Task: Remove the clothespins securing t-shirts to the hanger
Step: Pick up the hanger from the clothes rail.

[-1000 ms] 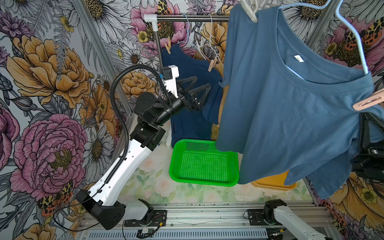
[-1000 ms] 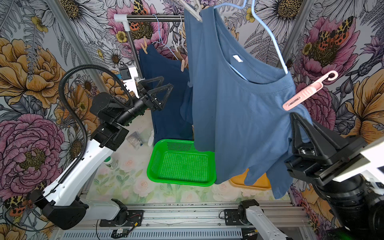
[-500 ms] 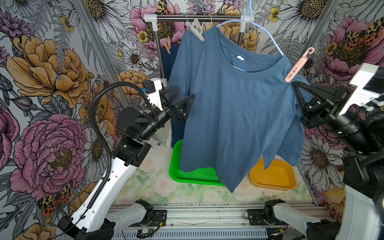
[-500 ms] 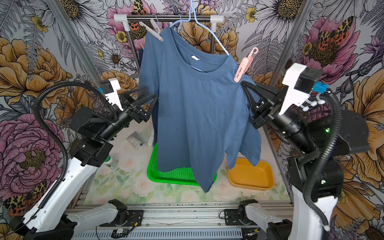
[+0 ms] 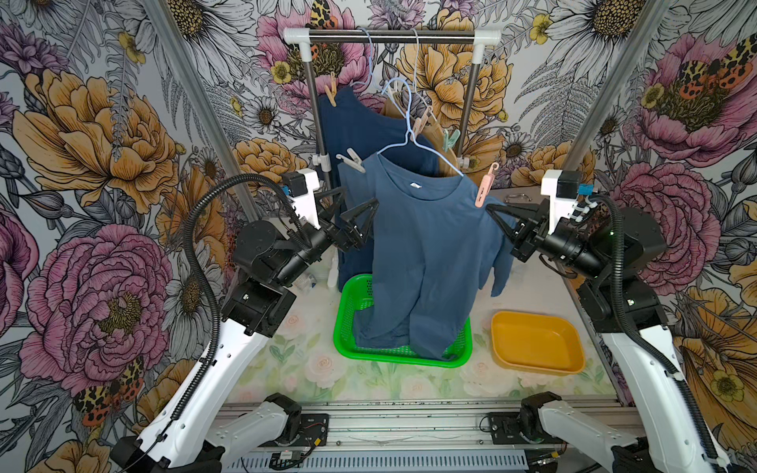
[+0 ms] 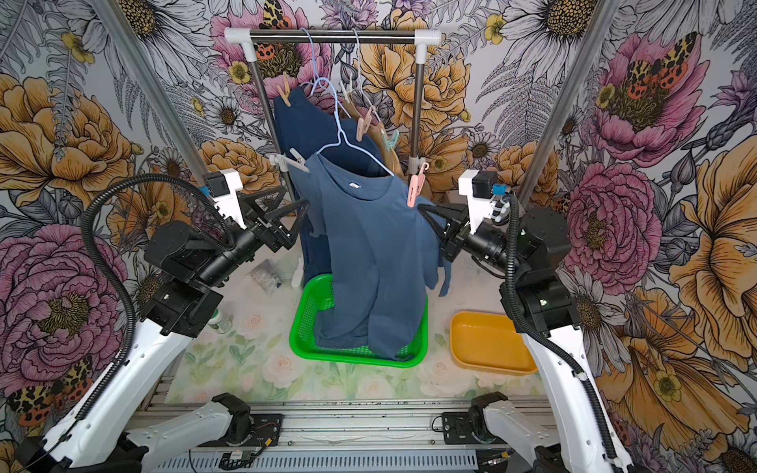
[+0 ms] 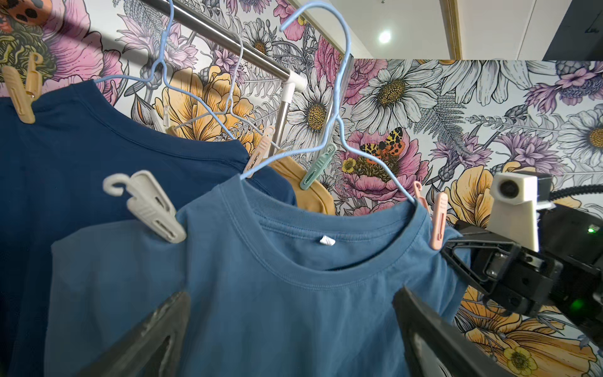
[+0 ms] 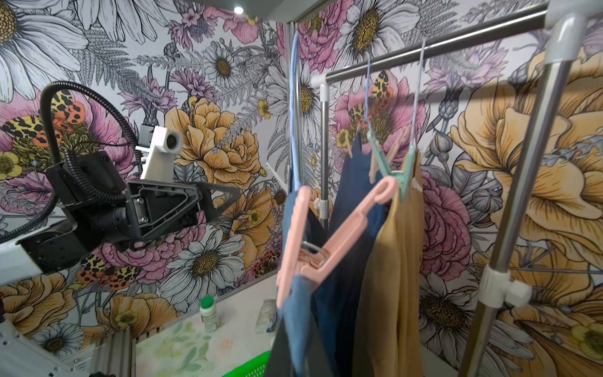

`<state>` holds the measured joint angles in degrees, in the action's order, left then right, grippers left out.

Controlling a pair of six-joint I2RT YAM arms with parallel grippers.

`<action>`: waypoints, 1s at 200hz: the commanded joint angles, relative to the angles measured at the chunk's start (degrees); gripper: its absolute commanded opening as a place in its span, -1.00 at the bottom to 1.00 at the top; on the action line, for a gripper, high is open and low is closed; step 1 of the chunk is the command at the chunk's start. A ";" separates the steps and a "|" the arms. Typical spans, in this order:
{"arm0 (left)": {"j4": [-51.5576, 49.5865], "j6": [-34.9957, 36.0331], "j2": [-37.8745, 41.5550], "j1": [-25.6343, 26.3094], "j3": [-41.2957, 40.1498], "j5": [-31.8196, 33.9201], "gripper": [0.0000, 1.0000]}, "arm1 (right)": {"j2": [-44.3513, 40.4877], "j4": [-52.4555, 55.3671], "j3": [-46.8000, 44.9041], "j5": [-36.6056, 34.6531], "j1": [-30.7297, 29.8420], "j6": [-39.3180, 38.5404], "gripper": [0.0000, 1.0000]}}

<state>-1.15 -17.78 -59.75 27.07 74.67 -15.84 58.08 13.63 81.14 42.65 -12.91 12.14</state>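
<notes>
Lowered away from the camera since a second ago, the blue t-shirt now hangs over the green basket, hem inside it, on a hanger unhooked from the rail. A white clothespin grips its left shoulder and a pink clothespin its right. The right claw is clamped on the right shoulder cloth, while the left claw gapes beside the left sleeve. A navy t-shirt and a tan t-shirt hang farther back.
</notes>
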 commanded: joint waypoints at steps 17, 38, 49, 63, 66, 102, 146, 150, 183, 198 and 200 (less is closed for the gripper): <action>-0.83 1.27 -1.13 -0.42 1.96 0.56 0.98 | -1.69 -15.60 -4.68 4.39 -0.72 3.04 -1.00; -0.94 1.41 -2.00 -0.07 3.25 0.80 0.97 | -2.86 -18.08 -9.94 4.49 -1.47 3.49 -1.00; -1.04 1.39 -2.40 0.32 3.84 0.76 0.96 | -4.54 -19.59 -14.21 1.80 -2.34 1.48 -1.00; -1.39 1.96 -3.03 1.24 4.20 1.02 0.95 | -6.57 -22.37 -19.98 -0.81 -3.43 -0.73 -1.00; -1.69 2.25 -3.09 1.48 4.23 1.21 0.95 | -6.90 -22.58 -20.84 -1.19 -3.66 -1.07 -1.00; -3.28 2.16 -2.97 2.89 2.37 2.08 0.82 | -8.93 -21.75 -26.19 -2.75 -6.14 -4.02 -1.00; -3.38 1.32 -6.43 2.90 4.87 1.79 0.54 | -11.10 -21.63 -30.97 -5.17 -8.00 -5.11 -1.00; -3.39 1.10 -6.83 2.88 5.21 1.60 0.54 | -11.31 -21.56 -31.19 -5.44 -8.06 -5.14 -1.00; -4.44 -3.06 -10.99 -1.28 8.64 -3.69 0.35 | -12.04 -21.33 -31.83 -5.83 -8.43 -5.55 -1.00; -4.37 -2.77 -12.22 -1.24 9.56 -4.16 0.22 | -12.05 -21.17 -31.84 -5.95 -8.53 -5.66 -1.00; -4.39 -2.74 -12.34 -1.25 9.71 -4.30 0.21 | -11.97 -21.18 -31.86 -5.92 -8.58 -5.64 -1.00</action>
<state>-4.29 -19.16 -70.87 26.61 81.87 -17.21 47.27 -3.70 48.90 37.71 -20.84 7.64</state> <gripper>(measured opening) 0.643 0.059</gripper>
